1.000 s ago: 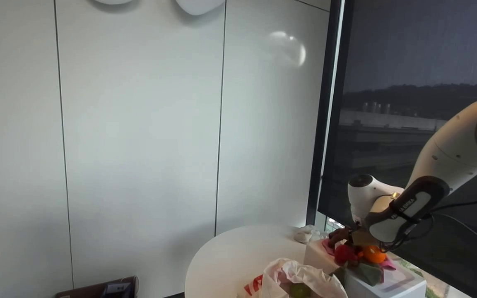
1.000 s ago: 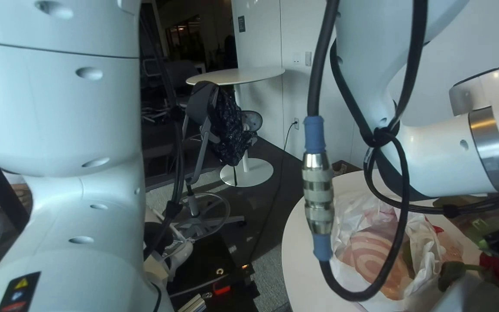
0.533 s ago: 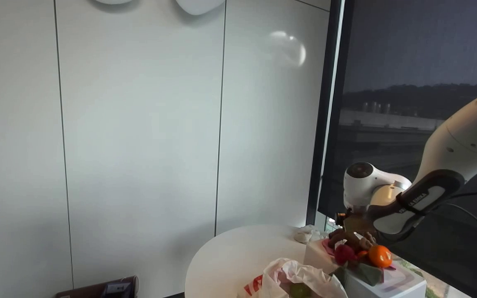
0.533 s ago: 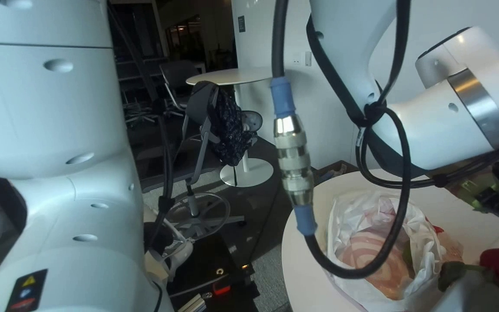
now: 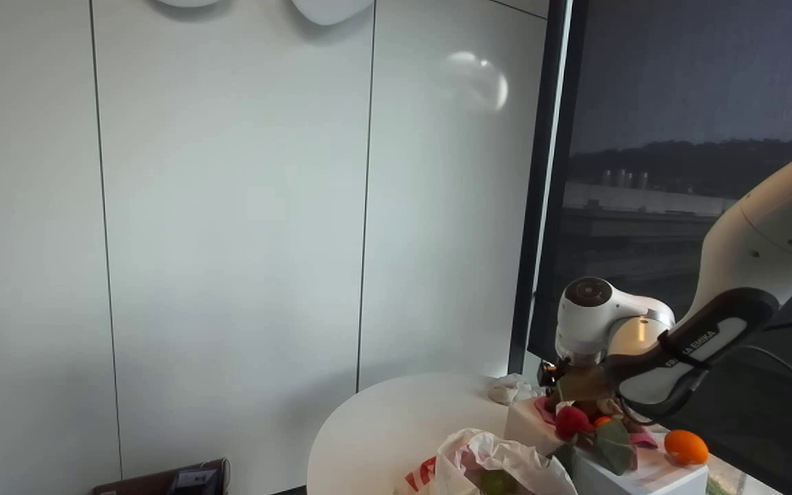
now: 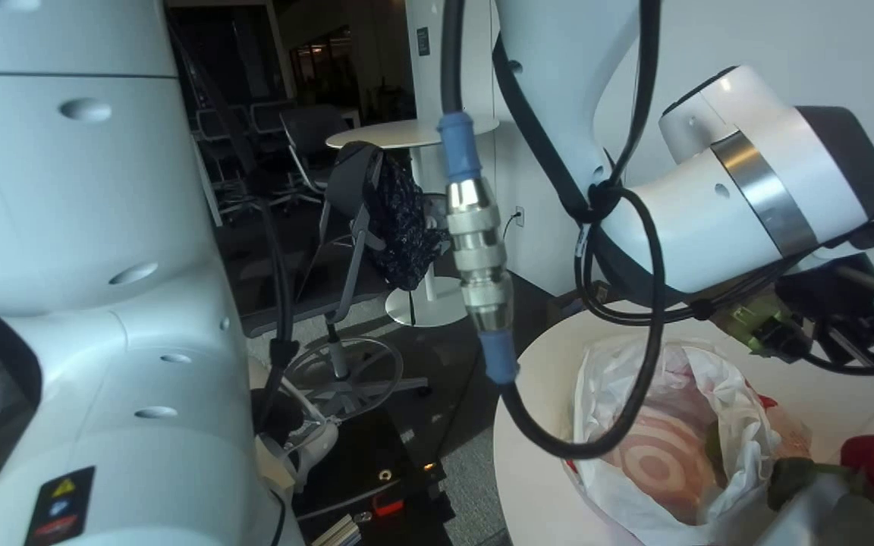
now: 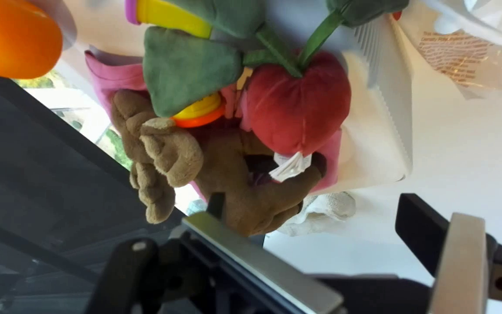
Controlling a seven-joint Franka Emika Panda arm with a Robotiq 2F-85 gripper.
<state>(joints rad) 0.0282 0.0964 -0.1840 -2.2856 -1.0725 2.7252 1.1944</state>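
In an exterior view, a white robot arm [image 5: 736,240] reaches in from the right and bends down over a white box [image 5: 530,430], which stands on a round white table [image 5: 382,426].

In the wrist view, the gripper [image 7: 314,207] enters from the bottom edge, its jaws spread wide. The jaw at the left of that view overlaps the lower edge of a brown plush toy [image 7: 229,174]; whether they touch cannot be told. The brown plush toy, with knobbly, antler-like parts, lies on top of the box, a pink cloth-like piece [image 7: 118,76] showing beneath it.

Right beside the toy is a red plush fruit [image 7: 299,104] with green leaves [image 7: 185,69] and white tags [image 7: 292,168]. A yellow tub [image 7: 198,109] with an orange rim peeks out between a leaf and the toy. An orange [image 7: 18,41] sits apart from these, at one end of the box.

A crumpled white item [image 7: 329,209] lies on the table near the box. In both exterior views, a thin white plastic bag [image 6: 748,447] stands open on the table; a round green thing [image 5: 498,481] shows inside.
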